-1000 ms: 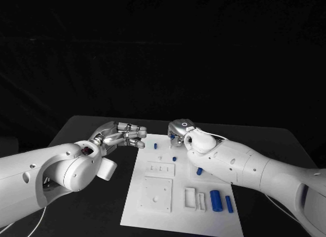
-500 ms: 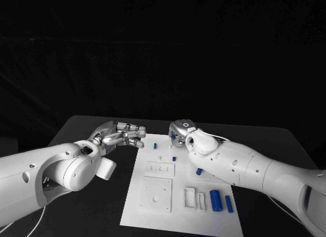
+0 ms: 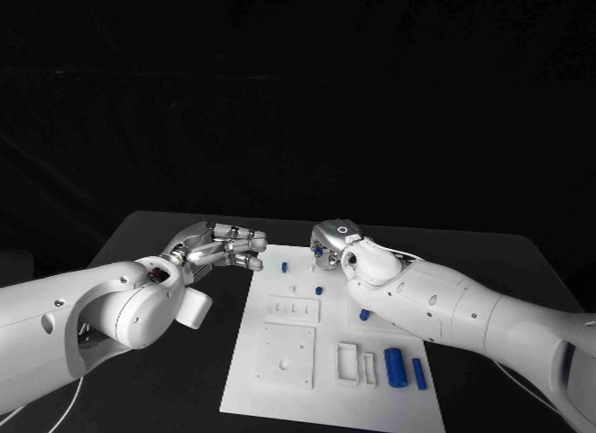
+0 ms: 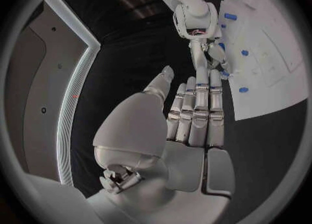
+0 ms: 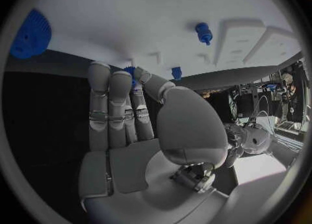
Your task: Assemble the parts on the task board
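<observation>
My right hand (image 3: 330, 245) is down at the far edge of the task board (image 3: 279, 379), fingers drawn together around a small blue part (image 5: 132, 74) that peeks out between my fingertips (image 5: 99, 70) and thumb; I judge it is pinched, though most of it is hidden. Just beyond my fingertips a second blue peg (image 5: 176, 73) stands on the board. My left hand (image 3: 227, 247) hovers beside the board's far left corner, holding nothing, fingers straight and close together. The left hand is clearly the nearer one. Back toward my body lie two long blue cylinders (image 3: 394, 366), their long axes running along the board's length. I can read no writing or labels.
</observation>
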You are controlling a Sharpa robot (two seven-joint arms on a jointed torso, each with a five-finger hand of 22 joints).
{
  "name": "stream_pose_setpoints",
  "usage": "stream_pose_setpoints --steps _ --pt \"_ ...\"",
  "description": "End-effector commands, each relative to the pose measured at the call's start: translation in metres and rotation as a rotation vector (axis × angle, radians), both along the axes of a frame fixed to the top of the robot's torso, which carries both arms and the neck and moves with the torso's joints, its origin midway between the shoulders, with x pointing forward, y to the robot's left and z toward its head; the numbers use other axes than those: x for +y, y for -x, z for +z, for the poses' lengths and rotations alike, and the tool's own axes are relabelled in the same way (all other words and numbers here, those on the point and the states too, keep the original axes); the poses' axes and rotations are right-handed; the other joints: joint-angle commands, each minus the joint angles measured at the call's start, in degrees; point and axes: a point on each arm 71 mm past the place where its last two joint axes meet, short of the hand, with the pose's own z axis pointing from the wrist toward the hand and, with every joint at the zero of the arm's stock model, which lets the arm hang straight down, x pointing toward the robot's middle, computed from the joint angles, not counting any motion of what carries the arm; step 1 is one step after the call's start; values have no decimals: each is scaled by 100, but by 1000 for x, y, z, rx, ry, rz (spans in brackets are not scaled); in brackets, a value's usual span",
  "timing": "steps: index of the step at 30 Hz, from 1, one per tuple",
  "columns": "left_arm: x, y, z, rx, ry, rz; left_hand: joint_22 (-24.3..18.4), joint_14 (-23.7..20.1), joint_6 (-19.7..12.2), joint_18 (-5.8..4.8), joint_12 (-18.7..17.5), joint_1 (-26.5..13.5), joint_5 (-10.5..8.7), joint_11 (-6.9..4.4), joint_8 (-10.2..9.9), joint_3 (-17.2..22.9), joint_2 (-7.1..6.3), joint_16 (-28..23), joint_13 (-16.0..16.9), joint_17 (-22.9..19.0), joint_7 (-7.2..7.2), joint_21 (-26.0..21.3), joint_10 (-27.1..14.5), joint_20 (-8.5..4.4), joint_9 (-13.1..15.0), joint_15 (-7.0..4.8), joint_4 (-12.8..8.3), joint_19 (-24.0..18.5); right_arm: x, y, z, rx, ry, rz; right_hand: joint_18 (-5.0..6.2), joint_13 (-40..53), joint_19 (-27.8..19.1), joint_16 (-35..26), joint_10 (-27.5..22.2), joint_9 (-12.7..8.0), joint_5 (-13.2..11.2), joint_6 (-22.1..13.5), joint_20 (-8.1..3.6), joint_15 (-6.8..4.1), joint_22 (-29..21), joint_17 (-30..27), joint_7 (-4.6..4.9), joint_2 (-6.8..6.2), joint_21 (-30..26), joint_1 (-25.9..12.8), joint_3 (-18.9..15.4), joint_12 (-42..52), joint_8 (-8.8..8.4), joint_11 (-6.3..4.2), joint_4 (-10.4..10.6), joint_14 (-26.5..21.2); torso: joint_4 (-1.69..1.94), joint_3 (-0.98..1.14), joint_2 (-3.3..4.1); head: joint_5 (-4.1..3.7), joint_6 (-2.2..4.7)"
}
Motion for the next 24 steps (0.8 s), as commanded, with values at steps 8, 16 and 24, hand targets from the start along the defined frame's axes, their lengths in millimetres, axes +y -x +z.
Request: stream_pose_setpoints --steps 8,16,24 --pt "-1 0 2 -6 4 -14 -6 -38 36 -40 18 -6 -29 16 24 -34 4 23 9 1 1 40 -38 -8 7 -3 -15 -44 0 5 -12 56 31 2 97 15 60 -19 189 6 4 50 -3 -43 32 -6 2 18 -55 -4 40 29 20 -173 21 -6 -2 -3 3 10 16" --pt "1 -1 2 -8 2 -7 -33 -41 38 -39 18 6 -31 16 24 -33 4 22 9 -1 1 66 -36 -8 7 -3 -19 -52 0 7 -13 54 31 8 96 14 62 -19 188 3 -2 47 -3 -43 45 -7 2 21 -76 0 42 29 19 -174 21 -5 -2 -2 5 13 18" --pt "1 -1 2 -13 -3 -9 -33 -41 38 -39 18 6 -31 16 24 -33 4 22 9 -1 1 66 -36 -8 7 -3 -19 -52 1 8 -13 49 33 8 90 14 73 -24 184 -6 -3 46 -4 -42 88 -6 3 21 -113 0 38 29 20 -173 21 -6 1 -3 4 13 28"
